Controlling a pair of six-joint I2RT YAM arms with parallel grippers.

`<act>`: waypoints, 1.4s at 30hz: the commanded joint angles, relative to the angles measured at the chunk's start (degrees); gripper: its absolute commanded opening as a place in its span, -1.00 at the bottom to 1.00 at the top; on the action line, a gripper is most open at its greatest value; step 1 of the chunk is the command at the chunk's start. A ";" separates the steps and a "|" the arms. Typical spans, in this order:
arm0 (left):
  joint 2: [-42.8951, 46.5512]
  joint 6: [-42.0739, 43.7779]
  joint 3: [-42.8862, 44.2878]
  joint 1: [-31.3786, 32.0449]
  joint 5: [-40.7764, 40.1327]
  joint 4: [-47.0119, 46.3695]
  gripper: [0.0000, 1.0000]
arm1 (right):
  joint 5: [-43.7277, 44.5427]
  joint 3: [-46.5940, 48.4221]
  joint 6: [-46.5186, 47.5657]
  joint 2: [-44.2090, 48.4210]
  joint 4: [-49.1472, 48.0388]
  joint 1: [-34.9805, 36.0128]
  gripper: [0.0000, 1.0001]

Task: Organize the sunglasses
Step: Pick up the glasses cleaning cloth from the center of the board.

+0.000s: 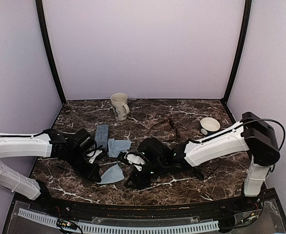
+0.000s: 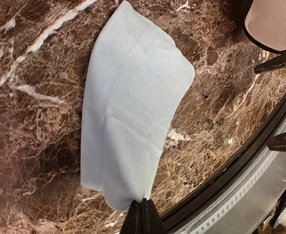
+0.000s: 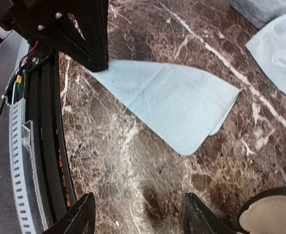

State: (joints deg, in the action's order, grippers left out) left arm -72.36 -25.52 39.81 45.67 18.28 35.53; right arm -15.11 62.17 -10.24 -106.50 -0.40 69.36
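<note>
A thin brownish-framed pair of sunglasses (image 1: pixel 168 127) lies at the back middle of the marble table, away from both grippers. My left gripper (image 1: pixel 98 176) (image 2: pixel 143 207) is shut on one corner of a light blue cloth (image 1: pixel 113 174) (image 2: pixel 133 107) (image 3: pixel 172 102) spread on the marble near the front edge. In the right wrist view its black fingers (image 3: pixel 91 44) meet the cloth's corner. My right gripper (image 1: pixel 133 181) (image 3: pixel 139 204) stands open just right of that cloth, over bare marble, with nothing between its fingers.
An open black case with a pale lining (image 1: pixel 135 158) (image 3: pixel 274 219) (image 2: pixel 272 22) lies under the right arm. A grey-blue case (image 1: pixel 102 135) and a second blue cloth (image 1: pixel 118 145) (image 3: pixel 279 44) lie behind. A mug (image 1: pixel 119 106) and a white bowl (image 1: pixel 210 126) stand at the back.
</note>
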 commanded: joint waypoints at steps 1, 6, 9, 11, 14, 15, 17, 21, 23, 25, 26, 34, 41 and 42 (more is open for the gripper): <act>1.37 -3.19 -1.01 0.47 0.83 -0.93 -1.00 | 3.37 3.47 3.49 -2.75 -1.31 1.43 0.20; 1.90 -6.67 -3.37 0.52 -0.22 -3.71 -1.00 | 6.24 7.17 4.47 -6.07 -0.92 1.72 0.10; 2.74 -8.46 -4.46 0.80 -0.77 -4.92 -1.00 | 7.54 8.95 4.62 -8.29 0.00 1.72 0.03; 3.45 -9.34 -4.79 0.87 -1.36 -5.19 -1.00 | 8.37 9.76 4.38 -9.35 0.22 1.73 -0.02; 3.91 -10.12 -5.21 0.98 -1.84 -5.67 -1.00 | 9.94 11.06 4.03 -10.86 0.54 1.65 -0.08; 3.85 -10.30 -5.53 1.00 -1.77 -6.00 -1.00 | 10.49 11.65 3.93 -11.37 0.89 1.64 -0.10; 3.51 -10.47 -5.84 1.13 -1.76 -6.38 -1.00 | 11.43 12.80 3.78 -12.39 1.94 1.62 -0.13; 3.15 -10.60 -6.41 1.34 -1.69 -7.40 -1.00 | 12.27 13.99 3.47 -13.82 3.13 1.56 -0.18; 2.97 -10.75 -6.43 1.43 -1.67 -7.84 -1.00 | 12.00 14.36 3.27 -14.40 3.61 1.56 -0.23; 2.85 -10.75 -6.50 1.48 -1.75 -7.99 -1.00 | 11.95 14.31 3.05 -14.69 3.69 1.56 -0.29; 2.77 -10.63 -6.44 1.51 -1.80 -8.08 -1.00 | 11.88 14.23 3.04 -14.79 3.78 1.56 -0.32; 1.94 -10.66 -6.31 1.70 -2.02 -8.87 -1.00 | 11.47 13.81 2.80 -15.09 4.01 1.65 -0.54; 0.63 -10.65 -6.54 1.88 -2.42 -10.37 -0.99 | 12.39 12.84 1.45 -14.44 3.18 1.65 -0.82; 0.37 -10.61 -6.61 1.88 -2.57 -10.70 -0.98 | 12.60 12.66 1.20 -14.18 3.14 1.65 -0.88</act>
State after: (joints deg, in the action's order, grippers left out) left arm -71.35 -35.92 34.28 47.18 16.67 26.17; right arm -3.53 75.35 -7.75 -120.31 3.03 70.57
